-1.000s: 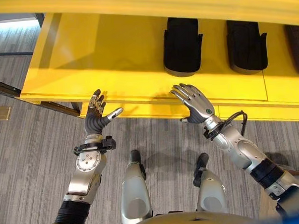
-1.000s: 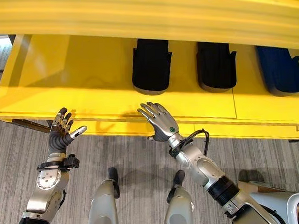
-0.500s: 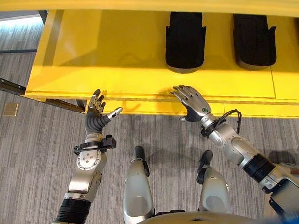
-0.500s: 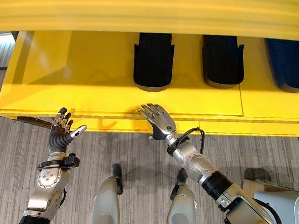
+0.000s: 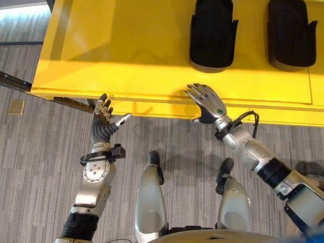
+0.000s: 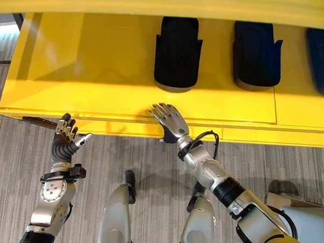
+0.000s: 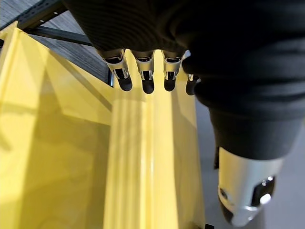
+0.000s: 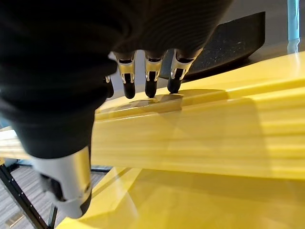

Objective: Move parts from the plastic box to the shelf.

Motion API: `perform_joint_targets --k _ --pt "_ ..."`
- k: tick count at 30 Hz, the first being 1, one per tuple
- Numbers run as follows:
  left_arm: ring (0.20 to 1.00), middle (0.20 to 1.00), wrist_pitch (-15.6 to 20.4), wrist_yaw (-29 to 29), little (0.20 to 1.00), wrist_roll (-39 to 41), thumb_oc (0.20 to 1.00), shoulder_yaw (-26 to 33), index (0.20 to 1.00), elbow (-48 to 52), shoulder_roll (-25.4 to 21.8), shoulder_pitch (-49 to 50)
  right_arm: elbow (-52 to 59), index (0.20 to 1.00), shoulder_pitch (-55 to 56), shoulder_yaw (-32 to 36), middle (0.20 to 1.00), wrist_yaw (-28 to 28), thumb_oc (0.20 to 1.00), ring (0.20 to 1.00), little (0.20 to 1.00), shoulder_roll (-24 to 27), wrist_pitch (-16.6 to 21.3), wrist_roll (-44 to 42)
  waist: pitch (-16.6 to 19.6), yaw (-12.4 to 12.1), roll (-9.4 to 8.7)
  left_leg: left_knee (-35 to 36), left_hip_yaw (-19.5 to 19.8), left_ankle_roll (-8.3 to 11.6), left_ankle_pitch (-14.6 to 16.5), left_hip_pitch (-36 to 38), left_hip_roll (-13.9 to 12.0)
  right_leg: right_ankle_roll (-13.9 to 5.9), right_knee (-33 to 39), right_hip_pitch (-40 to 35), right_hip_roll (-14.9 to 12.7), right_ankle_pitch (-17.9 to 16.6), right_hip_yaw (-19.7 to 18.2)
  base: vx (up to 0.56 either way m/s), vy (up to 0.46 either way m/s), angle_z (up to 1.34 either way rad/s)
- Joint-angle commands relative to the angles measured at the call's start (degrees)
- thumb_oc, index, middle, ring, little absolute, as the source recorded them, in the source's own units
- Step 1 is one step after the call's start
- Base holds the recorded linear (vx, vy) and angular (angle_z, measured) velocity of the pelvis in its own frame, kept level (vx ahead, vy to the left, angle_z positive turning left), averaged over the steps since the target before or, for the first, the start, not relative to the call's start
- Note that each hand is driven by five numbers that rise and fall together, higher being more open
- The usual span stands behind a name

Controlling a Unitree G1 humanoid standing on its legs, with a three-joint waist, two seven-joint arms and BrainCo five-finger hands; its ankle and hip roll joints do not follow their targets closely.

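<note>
Parts lie on the yellow shelf (image 5: 121,58), two black ones side by side, long axes running away from you. Your right hand (image 5: 207,100), fingers straight and empty, rests at the shelf's front edge just short of the nearer black part (image 5: 212,30). Your left hand (image 5: 103,124) hovers empty, fingers spread, farther off.

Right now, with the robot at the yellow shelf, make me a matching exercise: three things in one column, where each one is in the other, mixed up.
Things:
1. left hand
2. right hand
3. black part

Places:
A. lying on the yellow shelf
B. fingers over the shelf's front edge, open
C. in front of the shelf's left end, over the carpet, open

Pairs: 1-C, 2-B, 3-A
</note>
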State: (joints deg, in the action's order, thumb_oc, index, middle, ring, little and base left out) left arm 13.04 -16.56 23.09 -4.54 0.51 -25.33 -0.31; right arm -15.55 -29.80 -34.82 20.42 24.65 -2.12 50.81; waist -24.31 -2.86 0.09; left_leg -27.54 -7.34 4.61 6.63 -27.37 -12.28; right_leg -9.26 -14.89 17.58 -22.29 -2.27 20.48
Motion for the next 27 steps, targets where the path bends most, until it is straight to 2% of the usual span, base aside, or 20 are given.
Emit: perform_joint_targets --k 1,27 --pt "1.000 1.000 3.93 -0.89 1.000 -0.20 1.000 0.50 1.000 3.92 -1.84 0.84 1.14 1.000 -1.75 0.46 1.000 2.12 1.000 1.000 1.000 -2.20 -0.30 -2.14 0.84 -0.70 -1.20 0.79 0.52 0.68 0.35 1.00 -2.14 -2.54 -0.35 -3.12 -3.04 -2.96 -4.03 0.00 0.000 0.00" --pt "1.000 1.000 4.56 0.01 1.000 1.03 1.000 1.45 1.000 4.46 -2.60 1.39 -5.96 1.000 -5.38 5.12 1.000 5.04 1.000 1.000 1.000 0.69 -3.61 -3.26 -0.44 -1.25 -0.22 -0.72 0.87 0.68 0.62 -0.66 -2.57 -2.04 -2.98 -0.54 -2.82 -1.73 -4.51 0.00 0.000 0.00"
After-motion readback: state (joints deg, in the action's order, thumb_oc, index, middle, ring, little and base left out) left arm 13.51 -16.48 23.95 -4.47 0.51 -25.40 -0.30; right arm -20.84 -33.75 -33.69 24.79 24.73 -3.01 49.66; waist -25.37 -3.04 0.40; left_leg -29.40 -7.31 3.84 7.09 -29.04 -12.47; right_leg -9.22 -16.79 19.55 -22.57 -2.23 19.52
